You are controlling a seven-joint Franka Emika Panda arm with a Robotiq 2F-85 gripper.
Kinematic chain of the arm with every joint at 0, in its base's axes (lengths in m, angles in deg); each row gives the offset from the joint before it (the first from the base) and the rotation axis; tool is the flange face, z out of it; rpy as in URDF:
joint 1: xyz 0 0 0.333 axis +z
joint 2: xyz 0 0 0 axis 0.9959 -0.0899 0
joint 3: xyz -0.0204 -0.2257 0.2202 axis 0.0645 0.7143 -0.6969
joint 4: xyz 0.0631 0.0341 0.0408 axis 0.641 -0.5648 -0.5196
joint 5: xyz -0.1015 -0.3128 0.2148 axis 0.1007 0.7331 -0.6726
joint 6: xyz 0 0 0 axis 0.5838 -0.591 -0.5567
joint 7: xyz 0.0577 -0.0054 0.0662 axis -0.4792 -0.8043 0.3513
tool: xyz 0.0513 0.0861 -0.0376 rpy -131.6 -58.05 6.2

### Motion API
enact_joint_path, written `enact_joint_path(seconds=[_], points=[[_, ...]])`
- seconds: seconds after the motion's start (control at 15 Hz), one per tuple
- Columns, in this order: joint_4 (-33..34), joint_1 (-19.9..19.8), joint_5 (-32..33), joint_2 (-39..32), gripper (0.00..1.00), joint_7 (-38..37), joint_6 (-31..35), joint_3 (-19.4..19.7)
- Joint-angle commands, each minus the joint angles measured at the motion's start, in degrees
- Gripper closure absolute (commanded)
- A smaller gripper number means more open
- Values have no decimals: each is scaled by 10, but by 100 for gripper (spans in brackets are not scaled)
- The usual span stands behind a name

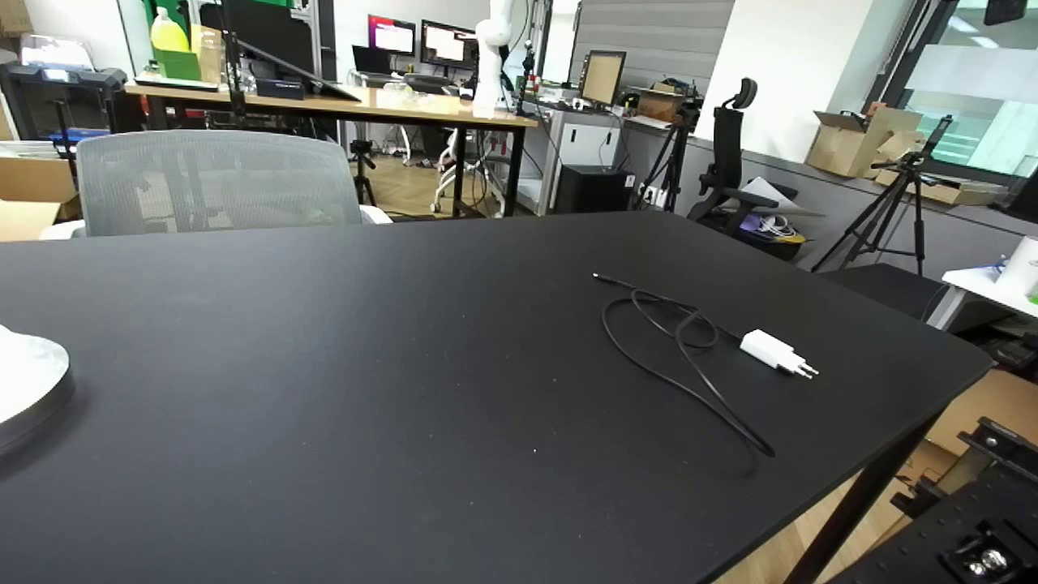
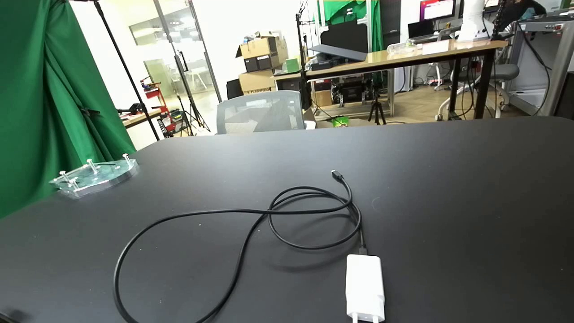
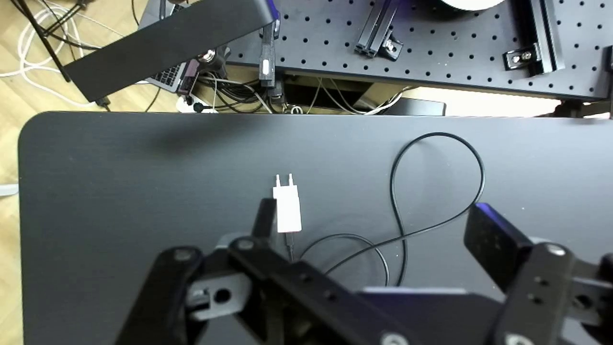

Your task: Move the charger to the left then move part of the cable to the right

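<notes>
The charger is a small white plug block with two prongs, lying on the black table in both exterior views point(image 1: 766, 350) point(image 2: 364, 285). The wrist view shows it too point(image 3: 289, 209), beside the left finger, which overlaps its left edge in the picture. The black cable point(image 2: 242, 211) runs from the charger in loops across the table, ending in a small plug tip point(image 2: 336, 175). In the wrist view the cable's large loop point(image 3: 392, 179) lies between the fingers; its lower part is hidden behind the gripper. My gripper point(image 3: 376, 223) is wide open and empty above the table. Neither exterior view shows it.
The black table point(image 1: 365, 389) has its edge close to the charger. A white-topped disc point(image 1: 28, 381) stands on the table. A clear plate with bolts point(image 2: 96, 177) lies near the table's left edge in the second exterior view. A perforated black platform point(image 3: 431, 52) stands beyond the table edge.
</notes>
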Motion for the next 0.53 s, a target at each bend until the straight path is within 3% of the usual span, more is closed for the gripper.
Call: enact_joint_path(seconds=[0.0,0.47], points=[[-13,-5,-4,12,0,-27,57,-4],[-61,-14,-43,-40,0,-146,313,-15]])
